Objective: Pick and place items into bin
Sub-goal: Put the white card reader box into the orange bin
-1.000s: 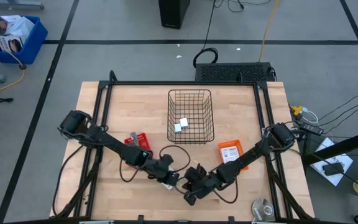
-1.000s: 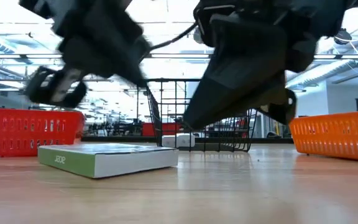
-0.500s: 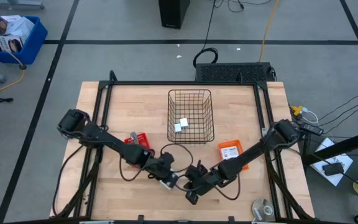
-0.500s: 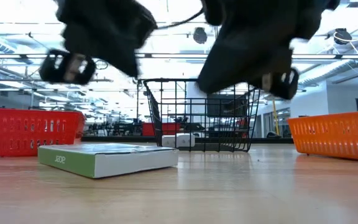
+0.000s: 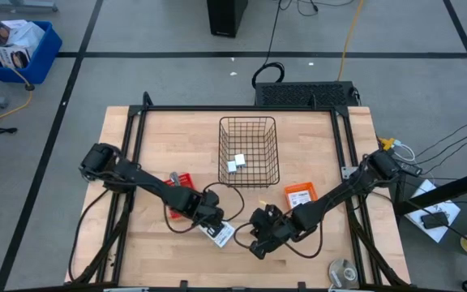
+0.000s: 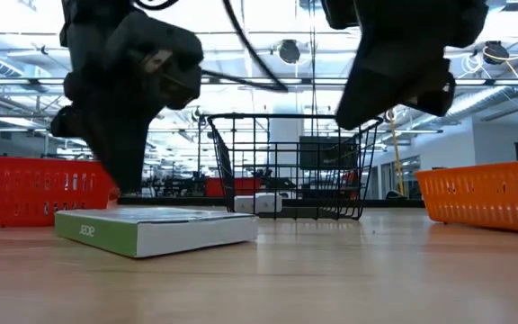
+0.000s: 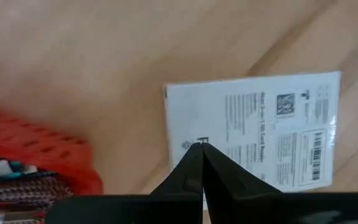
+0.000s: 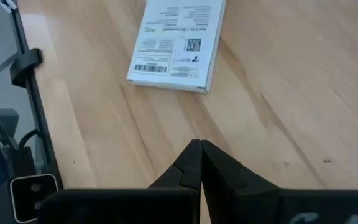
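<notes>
1 black wire basket [image 5: 248, 152], holding 2 small white blocks [image 5: 235, 163] | 1 flat white printed box [image 5: 222, 234] near basket's front | left gripper [image 5: 212, 223] over box, right gripper [image 5: 258, 241] beside box: both pinched shut, empty

Bright even overhead light, blurred backlit arms.

A big open lab or workshop: grey taped floor [image 5: 136, 32], cables [image 5: 351, 32] at 1 o'clock, ceiling strip lights [image 6: 259, 36].
</notes>
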